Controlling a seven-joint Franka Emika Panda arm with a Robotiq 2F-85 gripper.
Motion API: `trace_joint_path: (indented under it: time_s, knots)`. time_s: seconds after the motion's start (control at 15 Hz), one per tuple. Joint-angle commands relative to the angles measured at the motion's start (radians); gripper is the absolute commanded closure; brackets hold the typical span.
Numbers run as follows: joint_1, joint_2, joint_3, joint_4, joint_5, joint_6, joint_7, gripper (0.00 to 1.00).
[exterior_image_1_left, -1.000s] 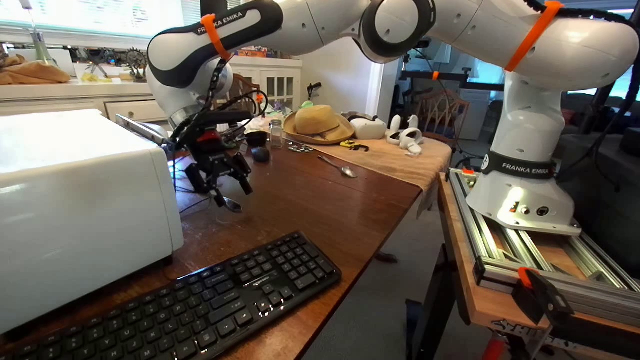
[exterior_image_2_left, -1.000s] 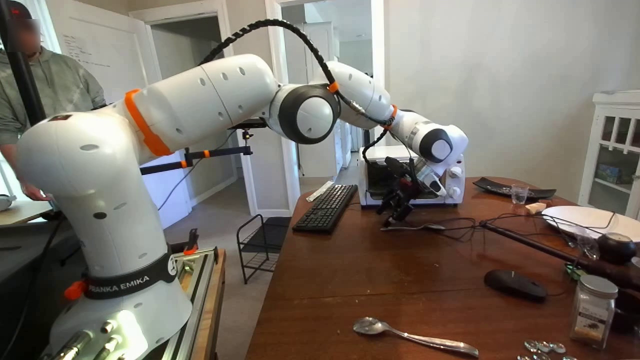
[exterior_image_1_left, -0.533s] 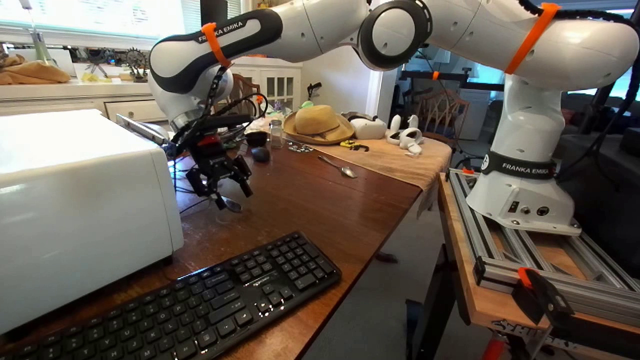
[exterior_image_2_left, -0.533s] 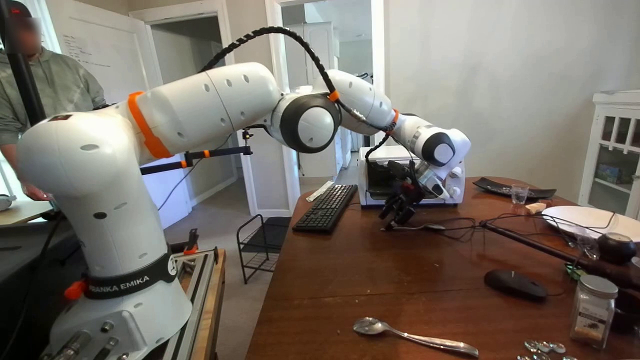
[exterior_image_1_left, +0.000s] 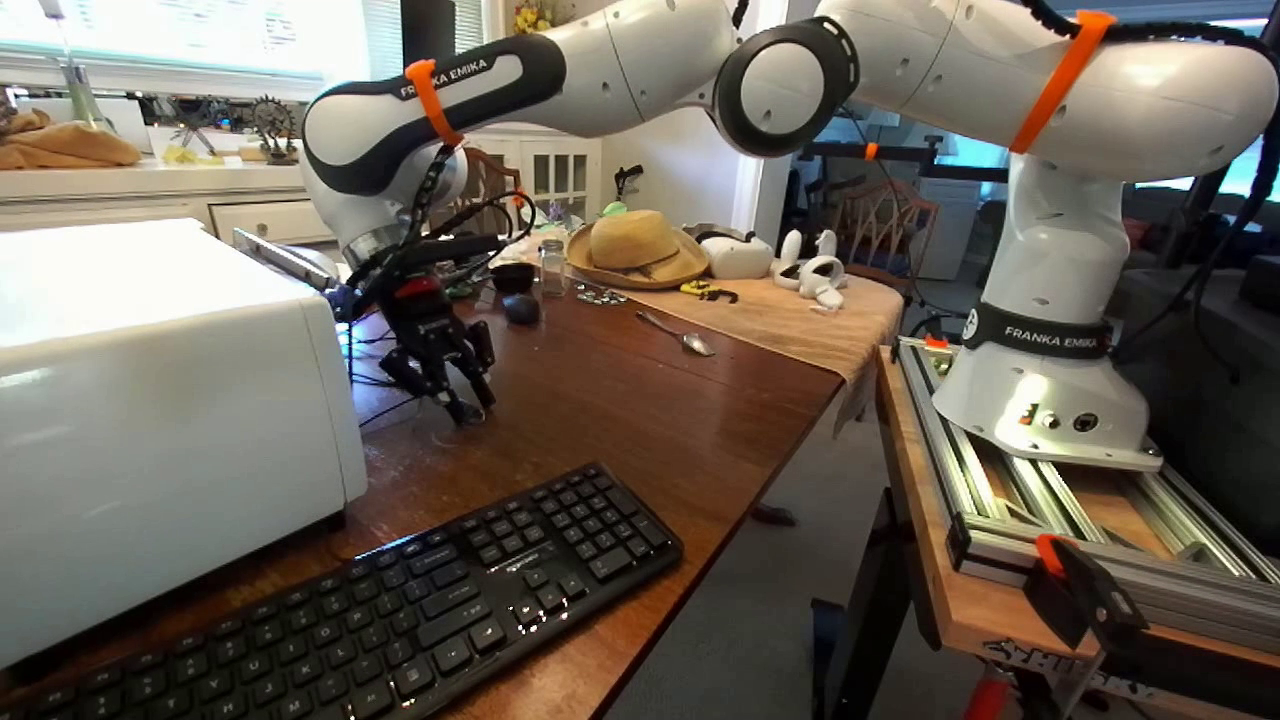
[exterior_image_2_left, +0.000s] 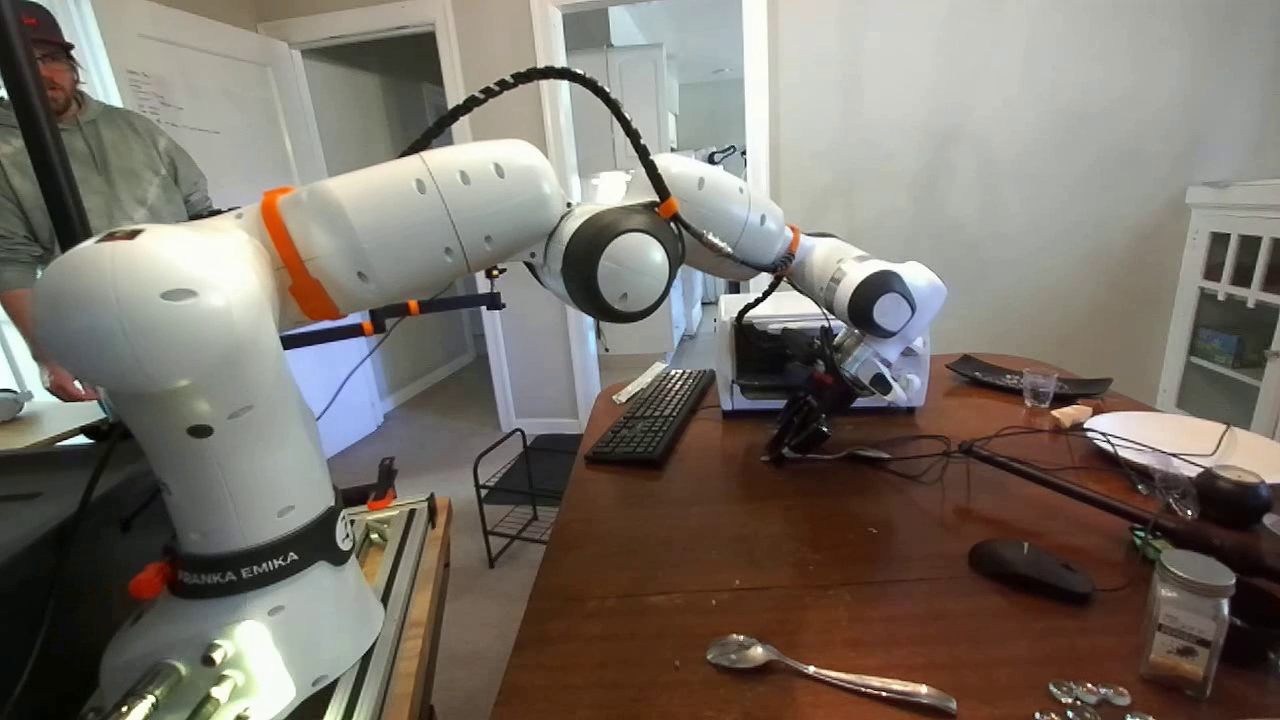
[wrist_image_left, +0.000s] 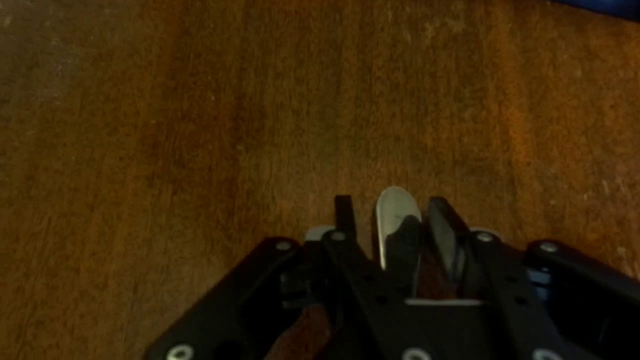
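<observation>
My black gripper (wrist_image_left: 391, 202) is low over the brown wooden table, in front of the white toaster oven (exterior_image_2_left: 825, 350). Its fingers are partly closed but still apart. Between them in the wrist view lies the rounded end of a silver spoon's handle (wrist_image_left: 392, 209), flat on the table. A gap shows between the handle and the left finger; the handle is close to the right finger, and I cannot tell if they touch. In an exterior view the fingertips (exterior_image_2_left: 785, 452) are at the handle end of this spoon (exterior_image_2_left: 868, 454). In another exterior view the gripper (exterior_image_1_left: 476, 408) hides most of the spoon.
A black keyboard (exterior_image_1_left: 420, 610) lies along the table edge by the oven. Thin black cables (exterior_image_2_left: 930, 455) run past the spoon. A second spoon (exterior_image_2_left: 840, 680), a black mouse (exterior_image_2_left: 1032, 572), a glass jar (exterior_image_2_left: 1188, 625) and a white plate (exterior_image_2_left: 1150, 430) are on the table.
My gripper has moved down to the table, and its fingers have come closer together around the spoon's handle. The arm has lowered slightly.
</observation>
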Motion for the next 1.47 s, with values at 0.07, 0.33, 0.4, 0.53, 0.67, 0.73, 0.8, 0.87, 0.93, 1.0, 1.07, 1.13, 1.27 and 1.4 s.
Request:
trace_joint_path:
  time_s: [0.07, 0.33, 0.4, 0.53, 0.67, 0.73, 0.8, 0.87, 0.93, 1.0, 1.07, 1.13, 1.27, 1.4]
  knots:
    - [0.004, 0.039, -0.018, 0.068, -0.014, -0.019, 0.014, 0.79]
    - [0.006, 0.038, -0.035, 0.082, -0.021, -0.028, 0.015, 0.44]
    - [0.006, 0.039, -0.039, 0.083, -0.021, -0.028, 0.015, 0.29]
    - [0.01, 0.039, -0.048, 0.087, -0.023, -0.021, 0.015, 0.17]
    - [0.014, 0.046, -0.055, 0.095, -0.027, -0.002, 0.011, 0.17]
    - [0.016, 0.049, -0.058, 0.098, -0.027, 0.008, 0.008, 0.21]
    - [0.017, 0.052, -0.059, 0.102, -0.027, 0.016, 0.008, 0.26]
    - [0.02, 0.054, -0.062, 0.104, -0.03, 0.025, 0.005, 0.47]
    - [0.021, 0.056, -0.063, 0.104, -0.031, 0.034, 0.005, 0.5]
    - [0.024, 0.057, -0.065, 0.104, -0.033, 0.039, 0.005, 0.52]
    - [0.026, 0.057, -0.067, 0.104, -0.035, 0.043, 0.004, 0.58]
    - [0.029, 0.056, -0.068, 0.106, -0.036, 0.046, 0.004, 0.68]
    - [0.036, 0.056, -0.074, 0.11, -0.041, 0.053, -0.001, 0.84]
    - [0.043, 0.058, -0.077, 0.112, -0.043, 0.071, -0.005, 0.99]
